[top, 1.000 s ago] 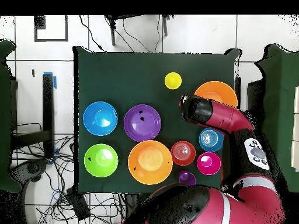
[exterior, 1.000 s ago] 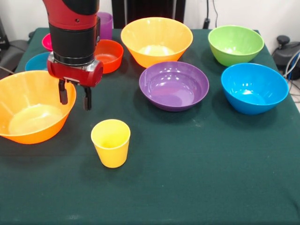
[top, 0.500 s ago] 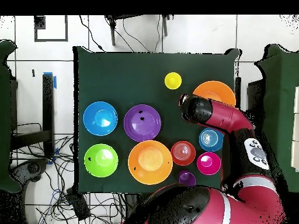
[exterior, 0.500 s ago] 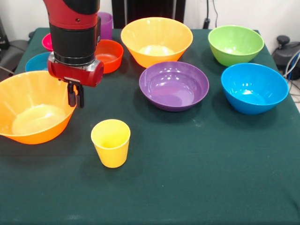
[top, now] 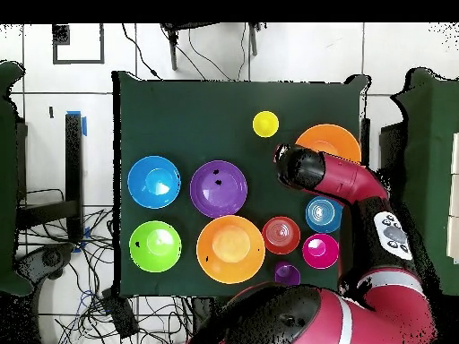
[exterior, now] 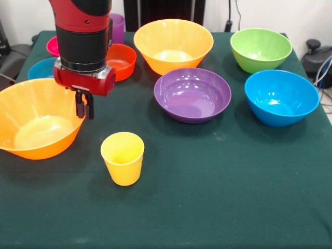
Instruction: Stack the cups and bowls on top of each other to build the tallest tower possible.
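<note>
Nearest the camera, the yellow cup (exterior: 123,157) stood upright and alone on the green counter (exterior: 223,197), mouth up, not in any bowl.

Behind it and to the picture's left sat one large orange bowl (exterior: 35,124), empty. The gripper (exterior: 84,106) hung at that bowl's inner rim, jaws drawn together. They appeared pinched on the rim itself, though from the front the fingertips may only have been just above or beside it; the overhead view hid them under the arm (top: 336,179).

Mid-counter: purple bowl (exterior: 192,94), with the blue bowl (exterior: 281,97) to its right, apart from it.

Far row, all single and unstacked: second orange bowl (exterior: 173,45), green bowl (exterior: 261,49), red-orange bowl (exterior: 120,61). The small blue bowl (exterior: 41,68) and pink bowl (exterior: 52,46) were partly hidden by the arm; the purple cup (exterior: 116,26) stood at the far edge.

Judgement: no tower begun; the step in hand was taking the near orange bowl by its rim.

Next move calls for confirming the rim grip, then lifting level, since a one-sided hold on a wide bowl would tend to tip. It should clear the yellow cup.
</note>
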Controlling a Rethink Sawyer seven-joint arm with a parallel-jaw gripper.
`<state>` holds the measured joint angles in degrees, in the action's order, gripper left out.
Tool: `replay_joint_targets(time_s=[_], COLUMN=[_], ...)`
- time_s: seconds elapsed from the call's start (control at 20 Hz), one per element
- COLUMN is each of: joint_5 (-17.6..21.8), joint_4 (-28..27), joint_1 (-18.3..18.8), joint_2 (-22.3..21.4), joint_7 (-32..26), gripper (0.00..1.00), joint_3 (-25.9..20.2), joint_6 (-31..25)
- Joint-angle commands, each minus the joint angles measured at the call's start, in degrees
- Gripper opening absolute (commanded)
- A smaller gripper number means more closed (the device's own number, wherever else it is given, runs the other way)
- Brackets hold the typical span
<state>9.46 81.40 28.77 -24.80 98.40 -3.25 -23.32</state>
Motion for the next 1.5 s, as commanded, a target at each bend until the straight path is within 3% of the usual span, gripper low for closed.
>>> replay_joint_targets(time_s=[0.05, 0.65, 1.5], joint_5=[3.1, 2.8, 4.1], joint_4=[0.5, 2.3, -1.8], joint_1=[-1.9, -3.5, -3.4], joint_2=[0.6, -5.5, -3.7], joint_7=[-1.2, -0.6, -1.7], gripper=[0.00, 0.00, 0.00], joint_3=[-3.3, -1.0, 0.3], joint_6=[-5.1, -8.4, -7.5])
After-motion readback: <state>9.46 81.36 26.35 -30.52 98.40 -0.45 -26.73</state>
